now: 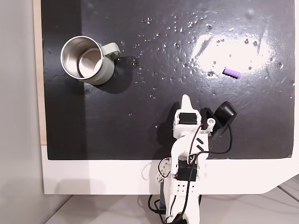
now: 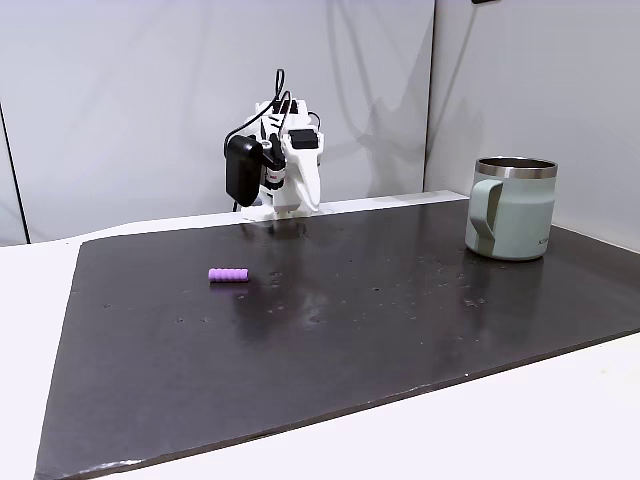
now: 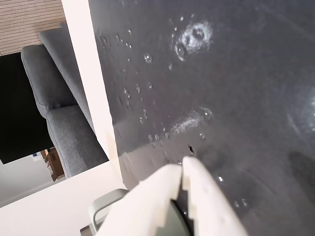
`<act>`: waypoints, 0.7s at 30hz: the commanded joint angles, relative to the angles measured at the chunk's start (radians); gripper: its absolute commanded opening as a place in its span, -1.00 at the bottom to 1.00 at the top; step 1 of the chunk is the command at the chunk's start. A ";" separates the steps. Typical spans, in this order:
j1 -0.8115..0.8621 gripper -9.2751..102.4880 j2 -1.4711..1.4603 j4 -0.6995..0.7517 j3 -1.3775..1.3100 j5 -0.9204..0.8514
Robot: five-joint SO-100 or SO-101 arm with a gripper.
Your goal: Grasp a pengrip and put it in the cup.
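Note:
The purple ribbed pengrip (image 1: 232, 72) lies on the black mat at the upper right in a fixed view and at the left (image 2: 228, 275) in the other fixed view. The sage-green cup (image 1: 87, 60) with steel interior stands upright at the upper left of the mat; it appears at the right (image 2: 512, 209) in the other fixed view. My white gripper (image 1: 186, 98) is folded back near the arm's base, well apart from both. In the wrist view its fingertips (image 3: 182, 167) touch, shut on nothing, with part of the cup (image 3: 106, 209) behind them.
The black mat (image 1: 154, 126) covers a white table (image 1: 93, 177); it is dimpled and glossy with glare near the pengrip. A grey sofa (image 3: 59, 113) lies beyond the table edge in the wrist view. Walls (image 2: 150, 90) stand behind the arm.

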 commanded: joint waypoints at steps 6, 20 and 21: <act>0.055 -0.83 -0.071 0.129 -0.281 -0.087; 0.202 -0.65 -0.811 0.308 -1.109 -0.087; 0.212 -0.64 -0.867 0.339 -1.170 -0.087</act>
